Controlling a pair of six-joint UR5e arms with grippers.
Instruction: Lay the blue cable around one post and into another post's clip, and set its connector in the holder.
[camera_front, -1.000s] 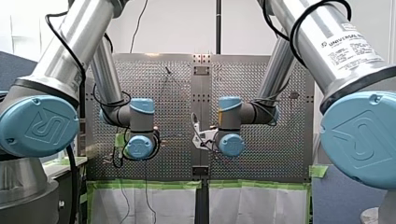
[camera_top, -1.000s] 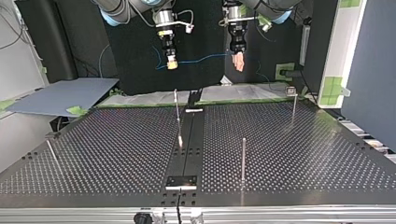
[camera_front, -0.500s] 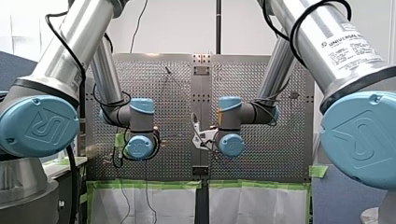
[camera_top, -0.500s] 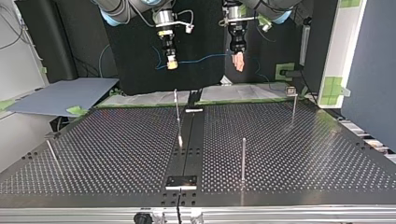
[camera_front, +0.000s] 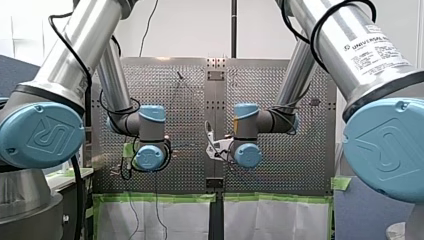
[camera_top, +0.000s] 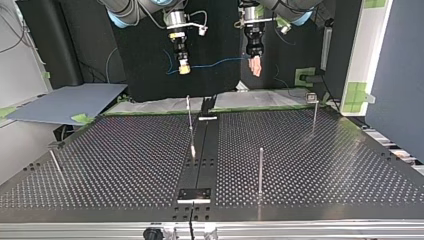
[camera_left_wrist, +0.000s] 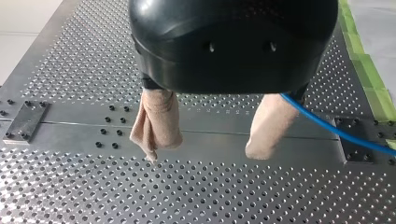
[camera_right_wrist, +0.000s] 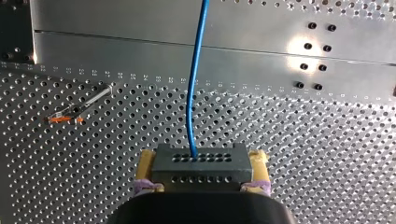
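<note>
Currently, right end effector (camera_right_wrist: 201, 161) clamped on connector (camera_right_wrist: 200, 171), blue cable (camera_right_wrist: 195, 84) leading ahead, left end effector (camera_left_wrist: 205, 154) spread beside it.

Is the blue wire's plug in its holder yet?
No, out: the connector sits between my right gripper's yellow pads, above the table.

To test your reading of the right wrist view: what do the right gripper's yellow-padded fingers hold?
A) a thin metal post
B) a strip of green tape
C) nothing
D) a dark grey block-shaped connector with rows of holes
D: the right gripper is shut on the dark grey block-shaped connector, and the thin blue cable runs out of it.
</note>
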